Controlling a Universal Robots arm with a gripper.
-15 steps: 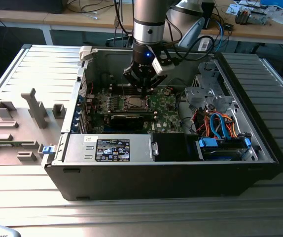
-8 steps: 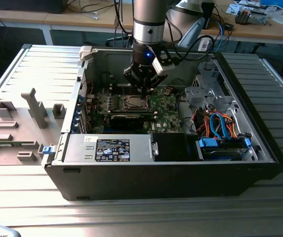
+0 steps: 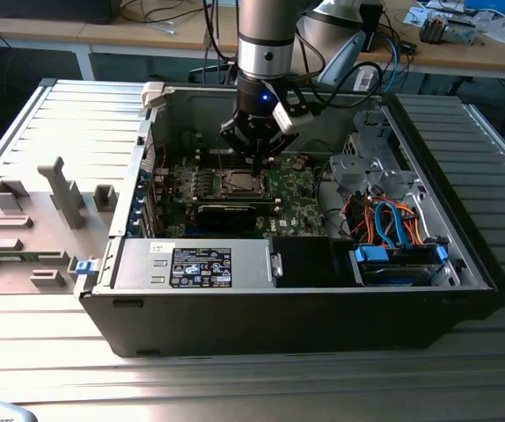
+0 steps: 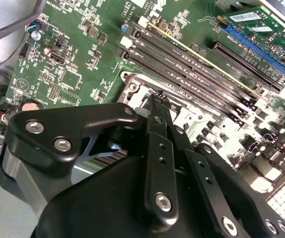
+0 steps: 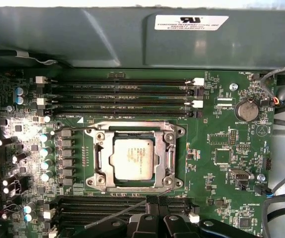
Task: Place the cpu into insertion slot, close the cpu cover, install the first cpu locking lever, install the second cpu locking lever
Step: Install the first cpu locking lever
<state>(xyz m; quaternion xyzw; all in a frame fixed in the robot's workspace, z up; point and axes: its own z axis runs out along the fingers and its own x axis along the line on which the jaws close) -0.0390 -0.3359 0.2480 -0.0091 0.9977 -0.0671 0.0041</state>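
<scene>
Cpu [image 5: 131,158] seated in insertion slot [image 5: 95,171], cpu cover [image 5: 168,148] down around it; gripper [image 5: 154,204] beside socket edge, fingers pressed together, empty; we judge locking lever [image 5: 132,206] step in hand; it calls for pressing the lever under its catch.

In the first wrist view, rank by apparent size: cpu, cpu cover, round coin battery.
Largest to smallest, as they look:
1. cpu cover, the frame lying round the chip
2. cpu, inside the frame's window
3. coin battery, clearly smallest
</scene>
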